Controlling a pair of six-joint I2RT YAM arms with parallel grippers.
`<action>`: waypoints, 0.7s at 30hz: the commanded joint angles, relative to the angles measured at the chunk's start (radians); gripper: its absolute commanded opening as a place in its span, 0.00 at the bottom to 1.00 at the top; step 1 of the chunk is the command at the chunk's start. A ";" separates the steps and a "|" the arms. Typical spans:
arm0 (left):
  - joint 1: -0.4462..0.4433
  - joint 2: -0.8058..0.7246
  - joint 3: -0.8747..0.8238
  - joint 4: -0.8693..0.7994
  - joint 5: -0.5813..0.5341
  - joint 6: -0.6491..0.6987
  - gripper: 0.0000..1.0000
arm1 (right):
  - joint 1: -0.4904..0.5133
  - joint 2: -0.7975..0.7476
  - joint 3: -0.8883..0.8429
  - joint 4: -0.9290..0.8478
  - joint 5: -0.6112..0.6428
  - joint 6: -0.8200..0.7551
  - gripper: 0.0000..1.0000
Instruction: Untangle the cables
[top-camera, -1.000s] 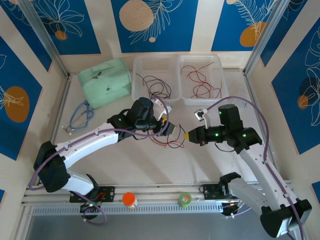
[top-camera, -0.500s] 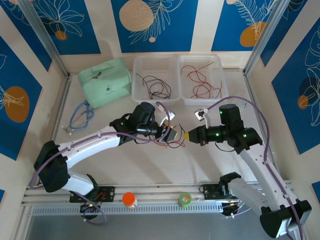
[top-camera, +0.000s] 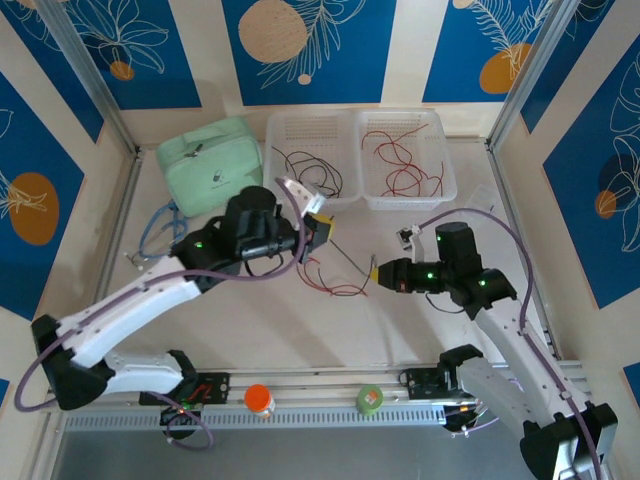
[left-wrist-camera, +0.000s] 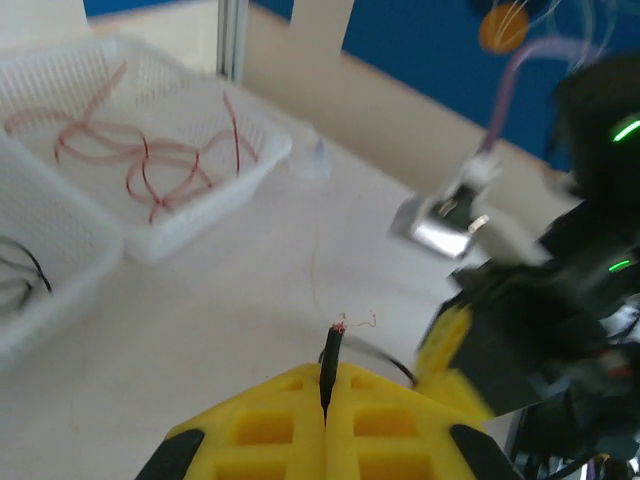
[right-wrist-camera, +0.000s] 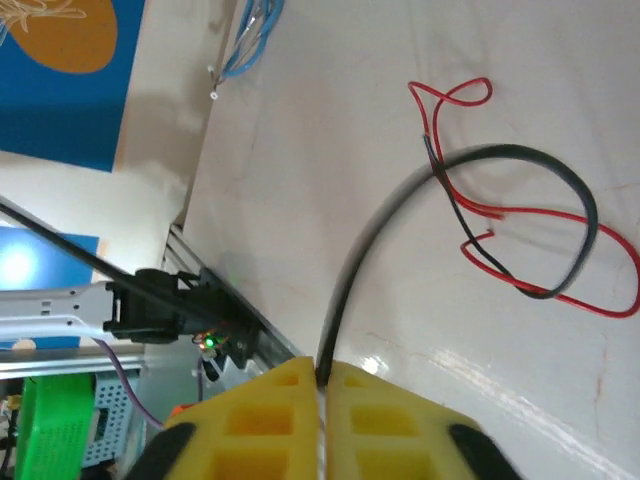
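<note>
The right gripper (right-wrist-camera: 322, 385), nearest of the two and right of centre, has its yellow jaws pressed together partway along a black cable (right-wrist-camera: 500, 152). From the jaws that cable arcs over the table (top-camera: 250, 330) and crosses a red cable (top-camera: 345, 292) lying loose just left of the gripper, so the two look partly entangled.

Further back and to the left, the left gripper (left-wrist-camera: 325, 405) has its jaws tight on one end of the black cable, whose stripped tip pokes out between the fingers. With each arm pinching it and the two standing apart, the black cable runs across the gap between them. The likely purpose is to draw it straight and lift it free of the red one, which rests on the table in no grip.

At the far side two white trays stand side by side. The left tray (top-camera: 285, 130) holds black cables (top-camera: 310, 172), and the right tray (top-camera: 442, 150) holds red cables (top-camera: 400, 160), so the sorting seems to go by colour. By that reasoning the black cable belongs in the left tray, which is just beyond the left gripper.
</note>
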 joint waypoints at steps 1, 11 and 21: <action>-0.004 -0.048 0.171 -0.099 -0.083 0.072 0.00 | -0.005 -0.037 -0.066 0.098 0.033 0.158 0.27; -0.004 0.072 0.448 -0.125 -0.066 0.097 0.00 | 0.032 -0.082 -0.082 0.095 0.049 0.020 0.73; -0.004 0.200 0.624 -0.095 -0.197 0.182 0.00 | 0.255 -0.018 -0.105 0.191 0.315 -0.014 0.75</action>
